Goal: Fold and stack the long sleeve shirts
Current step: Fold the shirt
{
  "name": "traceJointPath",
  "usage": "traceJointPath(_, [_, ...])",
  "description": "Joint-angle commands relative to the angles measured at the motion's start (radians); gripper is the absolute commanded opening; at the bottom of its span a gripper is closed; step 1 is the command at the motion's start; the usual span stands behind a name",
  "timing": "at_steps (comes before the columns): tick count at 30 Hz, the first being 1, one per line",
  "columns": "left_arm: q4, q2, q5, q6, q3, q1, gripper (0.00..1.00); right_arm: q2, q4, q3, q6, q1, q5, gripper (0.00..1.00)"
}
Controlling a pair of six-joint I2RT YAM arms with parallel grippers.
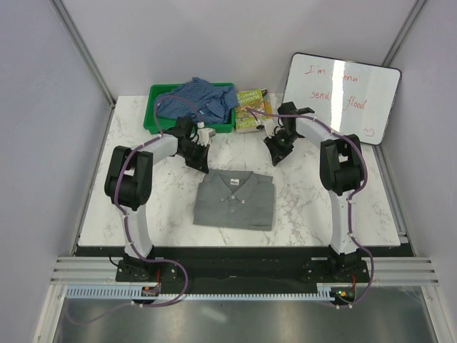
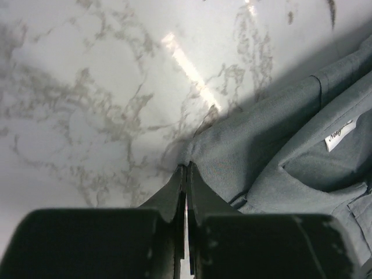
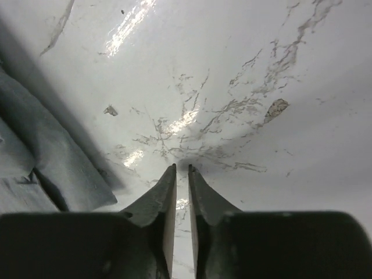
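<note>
The grey long sleeve shirt [image 1: 235, 201] lies folded into a rectangle, collar up, in the middle of the marble table. A blue checked shirt [image 1: 198, 98] sits crumpled in the green bin [image 1: 152, 108] at the back. My left gripper [image 1: 200, 163] is by the grey shirt's far left corner. In the left wrist view it [image 2: 186, 167] is shut, tips at the edge of the grey shirt [image 2: 279, 157], with no cloth visibly pinched. My right gripper [image 1: 275, 156] hovers beyond the far right corner. Its fingers [image 3: 182, 168] stand a narrow gap apart over bare marble, and the grey shirt [image 3: 40, 163] lies to their left.
A book [image 1: 250, 108] lies beside the bin. A whiteboard [image 1: 344, 96] with red writing leans at the back right. Bare marble table [image 1: 321, 207] shows on either side of the folded shirt. Grey walls close in the sides.
</note>
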State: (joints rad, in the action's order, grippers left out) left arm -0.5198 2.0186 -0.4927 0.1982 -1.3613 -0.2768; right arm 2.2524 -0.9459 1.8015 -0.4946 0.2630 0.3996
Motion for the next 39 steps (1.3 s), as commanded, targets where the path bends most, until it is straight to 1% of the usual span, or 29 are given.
traceJointPath(1, [-0.039, -0.093, 0.097, -0.121, 0.068, 0.036, 0.02, -0.100, -0.031, 0.024, 0.013, -0.016, 0.020, 0.26])
traceJointPath(3, [-0.034, -0.142, 0.109, -0.160, 0.114, 0.036, 0.02, -0.129, -0.057, 0.007, 0.002, -0.022, 0.059, 0.31])
traceJointPath(4, [-0.031, -0.158, 0.094, -0.160, 0.125, 0.037, 0.07, -0.160, -0.083, -0.016, -0.007, -0.024, 0.082, 0.34])
traceJointPath(5, [-0.031, -0.179, 0.086, -0.152, 0.134, 0.040, 0.14, -0.174, -0.086, -0.027, -0.021, -0.025, 0.117, 0.37])
traceJointPath(6, [-0.031, -0.196, 0.080, -0.113, 0.137, 0.044, 0.26, -0.188, -0.091, -0.037, -0.024, -0.025, 0.130, 0.37])
traceJointPath(7, [-0.031, -0.210, 0.031, -0.085, 0.139, 0.050, 0.30, -0.206, -0.111, -0.044, -0.030, -0.025, 0.148, 0.38])
traceJointPath(9, [-0.045, -0.263, -0.018, -0.004, 0.142, 0.068, 0.41, -0.221, -0.126, -0.044, -0.045, -0.025, 0.212, 0.38])
traceJointPath(11, [-0.063, -0.297, -0.052, 0.064, 0.149, 0.068, 0.45, -0.223, -0.151, -0.039, -0.056, -0.021, 0.269, 0.40])
traceJointPath(12, [-0.112, -0.316, -0.084, 0.151, 0.151, 0.067, 0.49, -0.221, -0.155, -0.036, -0.061, -0.019, 0.278, 0.40])
traceJointPath(13, [-0.140, -0.322, -0.148, 0.191, 0.148, 0.065, 0.50, -0.215, -0.169, -0.031, -0.068, -0.013, 0.288, 0.40])
traceJointPath(15, [-0.195, -0.316, -0.188, 0.274, 0.140, 0.064, 0.50, -0.209, -0.168, -0.031, -0.071, 0.005, 0.294, 0.40])
traceJointPath(17, [-0.253, -0.288, -0.202, 0.315, 0.133, 0.065, 0.50, -0.194, -0.168, -0.034, -0.078, 0.025, 0.298, 0.40])
traceJointPath(21, [-0.281, -0.255, -0.196, 0.407, 0.139, 0.057, 0.51, -0.166, -0.160, -0.051, -0.090, 0.058, 0.292, 0.41])
traceJointPath(25, [-0.292, -0.210, -0.182, 0.457, 0.130, 0.053, 0.51, -0.140, -0.143, -0.082, -0.099, 0.076, 0.288, 0.43])
traceJointPath(27, [-0.296, -0.184, -0.182, 0.487, 0.119, 0.051, 0.51, -0.125, -0.130, -0.108, -0.098, 0.081, 0.283, 0.46])
traceJointPath(30, [-0.302, -0.152, -0.161, 0.526, 0.102, 0.042, 0.51, -0.103, -0.105, -0.128, -0.098, 0.088, 0.274, 0.48])
traceJointPath(39, [-0.307, -0.106, -0.145, 0.570, 0.073, 0.016, 0.51, -0.086, -0.071, -0.146, -0.082, 0.110, 0.255, 0.49])
